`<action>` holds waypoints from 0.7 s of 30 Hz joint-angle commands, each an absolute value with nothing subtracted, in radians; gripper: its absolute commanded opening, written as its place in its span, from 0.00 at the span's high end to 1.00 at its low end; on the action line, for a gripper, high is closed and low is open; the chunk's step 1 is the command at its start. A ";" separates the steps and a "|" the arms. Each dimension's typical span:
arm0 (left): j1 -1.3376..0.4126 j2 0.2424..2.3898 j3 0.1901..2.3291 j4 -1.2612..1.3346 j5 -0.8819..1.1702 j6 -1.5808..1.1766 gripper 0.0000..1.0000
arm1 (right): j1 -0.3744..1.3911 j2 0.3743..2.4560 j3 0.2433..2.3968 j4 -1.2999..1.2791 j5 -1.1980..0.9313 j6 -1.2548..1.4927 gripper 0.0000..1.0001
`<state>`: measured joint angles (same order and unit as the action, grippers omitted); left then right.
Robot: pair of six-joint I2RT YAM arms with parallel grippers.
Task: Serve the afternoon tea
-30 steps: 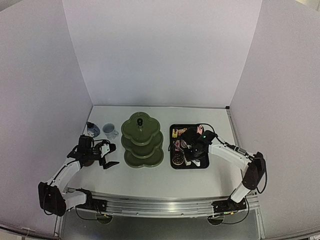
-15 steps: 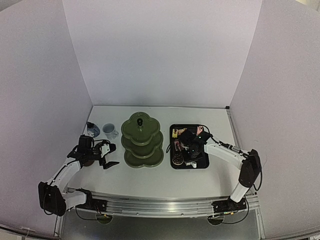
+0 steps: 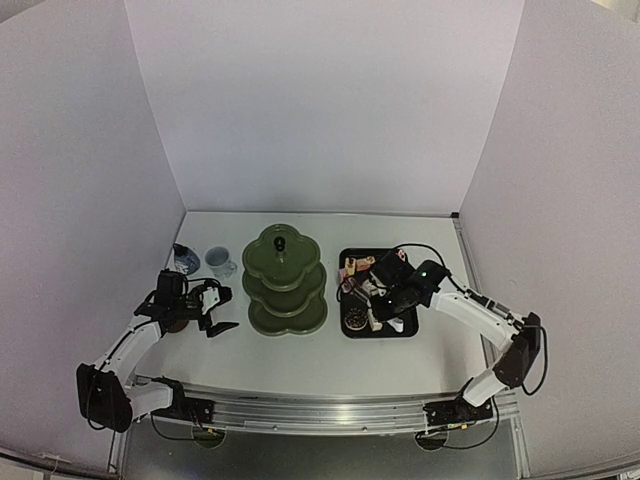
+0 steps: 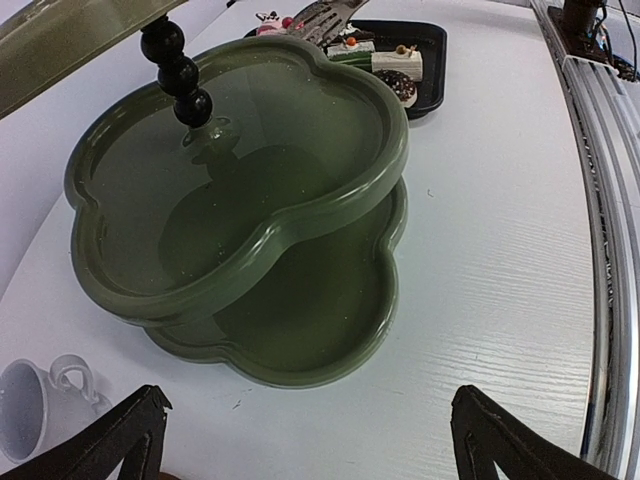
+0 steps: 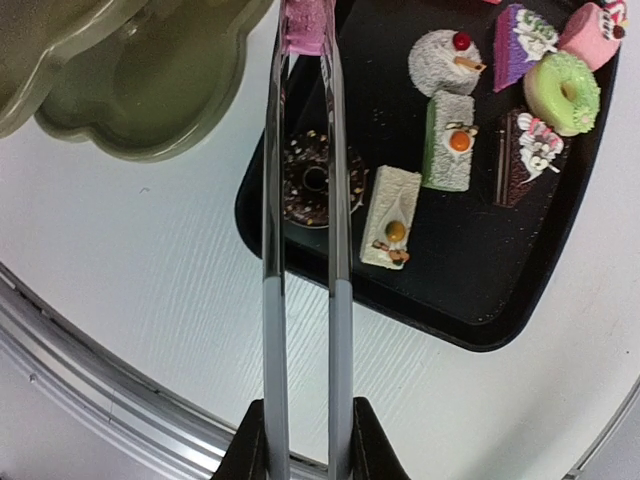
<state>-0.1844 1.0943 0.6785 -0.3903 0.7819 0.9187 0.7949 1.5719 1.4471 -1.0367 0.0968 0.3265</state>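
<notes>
So my right jaws are squeezed onto the handle end of the metal tongs (image 5: 272, 200). The tong tips are pinching a little pink cake (image 5: 305, 22), held up over the stand-side edge of the black tray (image 5: 470, 325), just beside the green stand (image 5: 150, 110). Left jaws are spread wide with nothing in them, facing the stand's lower tiers.

My guess: the cake weighs next to nothing but looks squashy, and smooth metal could let it slip. So pinch its flat sides gently and keep it level. The other cakes (image 5: 445, 140) sit on the tray, and the tiers I can see look bare.
</notes>
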 commanded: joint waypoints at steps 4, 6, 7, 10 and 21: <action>-0.187 1.086 0.678 -0.339 0.798 0.904 0.01 | 0.814 1.628 1.494 -1.029 -0.172 0.269 1.00; -0.188 1.084 0.676 -0.338 0.799 0.901 0.01 | 0.821 1.650 1.504 -1.026 -0.180 0.265 1.00; -0.188 1.082 0.675 -0.339 0.799 0.902 0.01 | 0.824 1.658 1.508 -1.021 -0.176 0.260 1.00; -0.188 1.081 0.675 -0.343 0.795 0.904 0.01 | 0.826 1.687 1.520 -0.996 -0.169 0.249 1.00; -0.188 1.070 0.671 -0.342 0.780 0.910 0.01 | 0.832 1.851 1.630 -0.907 -0.092 0.176 1.00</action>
<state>-0.1844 1.0931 0.6781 -0.3604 0.7825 0.9118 0.8265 1.8126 1.5546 -0.9703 -0.1149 0.2202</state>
